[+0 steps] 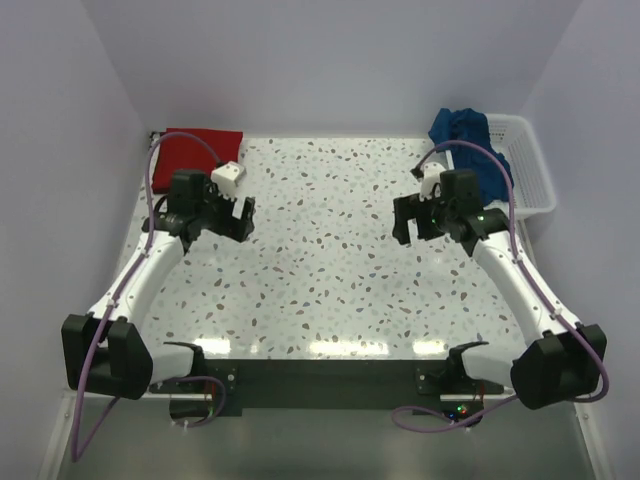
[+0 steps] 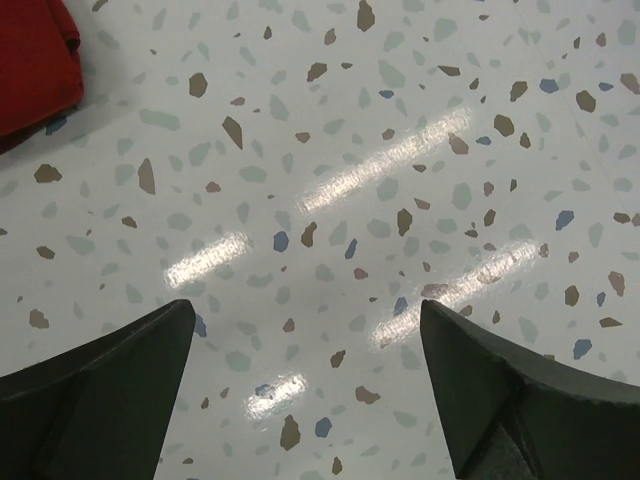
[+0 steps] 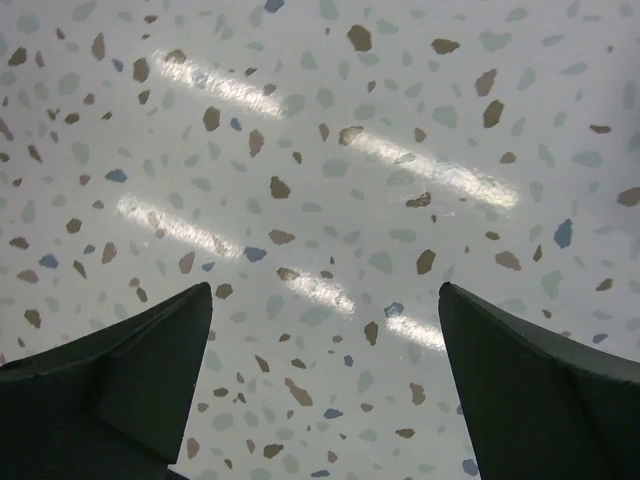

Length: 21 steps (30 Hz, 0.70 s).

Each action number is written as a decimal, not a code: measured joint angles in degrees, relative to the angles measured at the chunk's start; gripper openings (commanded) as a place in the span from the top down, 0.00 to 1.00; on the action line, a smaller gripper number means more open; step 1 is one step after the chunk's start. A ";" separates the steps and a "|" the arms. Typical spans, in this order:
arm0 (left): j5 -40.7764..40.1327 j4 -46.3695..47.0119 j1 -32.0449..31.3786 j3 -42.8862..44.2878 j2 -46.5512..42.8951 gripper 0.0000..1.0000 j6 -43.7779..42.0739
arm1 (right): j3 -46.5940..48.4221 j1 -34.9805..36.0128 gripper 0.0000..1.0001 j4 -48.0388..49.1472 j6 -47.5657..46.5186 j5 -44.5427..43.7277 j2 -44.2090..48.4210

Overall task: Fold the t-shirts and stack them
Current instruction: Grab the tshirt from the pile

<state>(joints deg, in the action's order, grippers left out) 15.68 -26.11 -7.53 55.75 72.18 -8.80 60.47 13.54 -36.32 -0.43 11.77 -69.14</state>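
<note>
The red t-shirt (image 1: 195,152) lies folded at the table's far left corner; its edge also shows in the left wrist view (image 2: 30,60). The navy blue t-shirt (image 1: 468,140) is bunched up, draped over the left side of the white basket (image 1: 530,165) at the far right. My left gripper (image 1: 240,222) is open and empty, just right of and nearer than the red shirt; in the left wrist view (image 2: 305,345) it hangs over bare table. My right gripper (image 1: 408,222) is open and empty, left of the blue shirt; the right wrist view (image 3: 325,330) shows only table below it.
The speckled terrazzo table (image 1: 330,270) lies between the two arms. Lilac walls close in the back and both sides. The basket stands against the right wall.
</note>
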 measured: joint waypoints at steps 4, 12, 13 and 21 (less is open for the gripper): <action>0.85 -0.09 0.00 2.95 0.44 0.00 0.04 | 6.58 -0.72 0.01 1.11 0.83 -6.84 -5.44; 3.21 1.44 0.00 7.48 1.64 0.00 0.31 | 28.94 -9.31 0.01 7.15 7.78 -16.39 -25.68; 3.63 1.64 0.00 7.80 1.97 0.00 0.33 | 30.97 -10.43 0.01 7.82 9.16 -17.97 -28.13; 6.08 2.93 0.00 9.03 5.05 0.00 1.36 | 50.42 -14.34 0.01 8.87 19.78 -31.17 -49.29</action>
<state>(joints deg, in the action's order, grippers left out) 21.76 -23.18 -7.53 64.77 77.23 -7.44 110.89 -0.80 -27.44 19.35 -19.40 -118.43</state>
